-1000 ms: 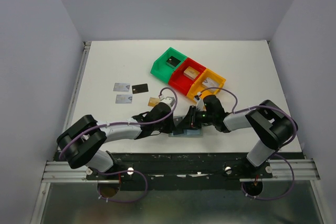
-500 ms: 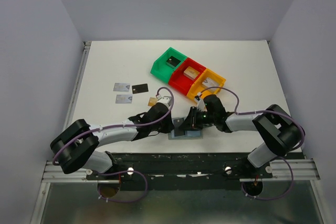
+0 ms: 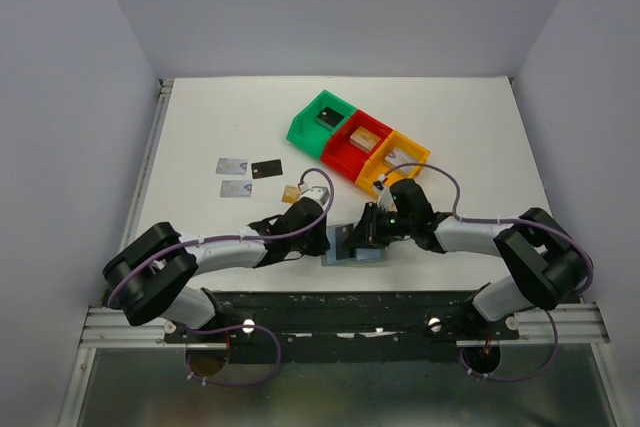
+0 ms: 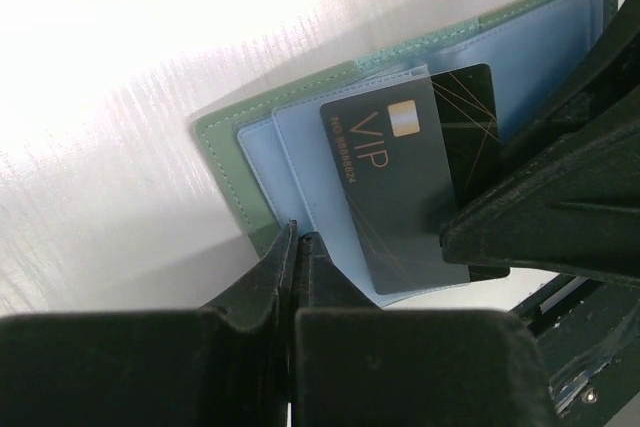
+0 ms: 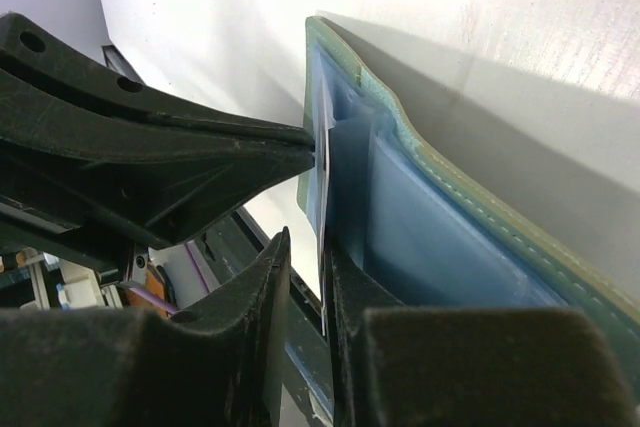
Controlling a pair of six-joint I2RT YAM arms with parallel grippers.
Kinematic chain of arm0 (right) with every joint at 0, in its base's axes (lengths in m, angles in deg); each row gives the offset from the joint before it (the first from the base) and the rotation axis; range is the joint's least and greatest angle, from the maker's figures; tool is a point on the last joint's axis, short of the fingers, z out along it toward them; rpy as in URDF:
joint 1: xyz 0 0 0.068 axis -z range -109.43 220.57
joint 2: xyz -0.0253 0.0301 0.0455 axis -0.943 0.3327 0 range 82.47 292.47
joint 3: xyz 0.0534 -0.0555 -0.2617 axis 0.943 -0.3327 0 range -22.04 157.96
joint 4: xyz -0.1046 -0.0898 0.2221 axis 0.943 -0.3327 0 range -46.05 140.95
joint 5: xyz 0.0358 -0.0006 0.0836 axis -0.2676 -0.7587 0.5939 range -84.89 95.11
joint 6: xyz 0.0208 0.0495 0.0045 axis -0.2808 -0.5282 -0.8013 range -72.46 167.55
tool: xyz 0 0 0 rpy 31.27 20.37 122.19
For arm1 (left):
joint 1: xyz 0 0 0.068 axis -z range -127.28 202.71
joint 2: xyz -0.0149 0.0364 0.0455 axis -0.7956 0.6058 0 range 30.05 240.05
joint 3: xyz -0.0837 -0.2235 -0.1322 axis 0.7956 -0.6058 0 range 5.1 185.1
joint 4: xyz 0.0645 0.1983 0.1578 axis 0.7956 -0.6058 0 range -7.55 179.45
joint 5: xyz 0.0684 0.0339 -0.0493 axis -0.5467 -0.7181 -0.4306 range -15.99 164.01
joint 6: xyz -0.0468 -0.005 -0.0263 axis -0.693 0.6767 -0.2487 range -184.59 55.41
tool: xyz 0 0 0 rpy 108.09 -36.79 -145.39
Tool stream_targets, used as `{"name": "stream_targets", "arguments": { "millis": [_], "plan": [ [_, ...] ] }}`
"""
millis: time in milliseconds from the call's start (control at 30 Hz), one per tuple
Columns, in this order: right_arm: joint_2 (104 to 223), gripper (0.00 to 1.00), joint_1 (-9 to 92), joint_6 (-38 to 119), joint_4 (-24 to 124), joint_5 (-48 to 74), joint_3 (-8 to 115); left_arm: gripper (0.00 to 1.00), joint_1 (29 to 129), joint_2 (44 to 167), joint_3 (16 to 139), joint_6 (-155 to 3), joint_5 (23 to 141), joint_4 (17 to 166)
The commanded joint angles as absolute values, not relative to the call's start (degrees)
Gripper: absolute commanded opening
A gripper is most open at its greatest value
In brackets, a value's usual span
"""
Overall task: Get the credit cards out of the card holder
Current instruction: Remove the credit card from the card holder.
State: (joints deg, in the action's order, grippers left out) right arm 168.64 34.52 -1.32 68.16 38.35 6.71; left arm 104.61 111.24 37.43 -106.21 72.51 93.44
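Note:
The card holder lies open near the table's front edge, green-rimmed with blue pockets. A black credit card marked VIP sticks halfway out of a pocket. My left gripper comes in from the left, and its jaws are shut on the holder's near edge. My right gripper reaches in from the right. Its fingers stand slightly apart around that card's thin edge, with a gap on one side. Several other cards lie loose at the left: silver, black, tan.
Green, red and orange bins stand in a diagonal row behind the grippers, each with something inside. The black rail of the table's front edge runs just below the holder. White table stretches at the back and far left.
Both forearms have shifted slightly, and the right gripper has slid a little right over the holder. The holder has barely moved. The loose cards are unchanged.

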Motion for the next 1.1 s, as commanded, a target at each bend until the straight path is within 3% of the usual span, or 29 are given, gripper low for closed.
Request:
{"name": "stream_targets", "arguments": {
  "millis": [0, 1067],
  "plan": [
    [166.67, 0.27, 34.18, 0.52, 65.37, 36.93, 8.02, 0.00, 105.01, 112.49, 36.83, -106.33, 71.63, 93.49],
    [160.87, 0.18, 34.18, 4.56, 56.23, 32.98, 8.37, 0.00, 105.01, 114.96, 37.27, -106.25, 70.23, 91.29]
  ]
}}
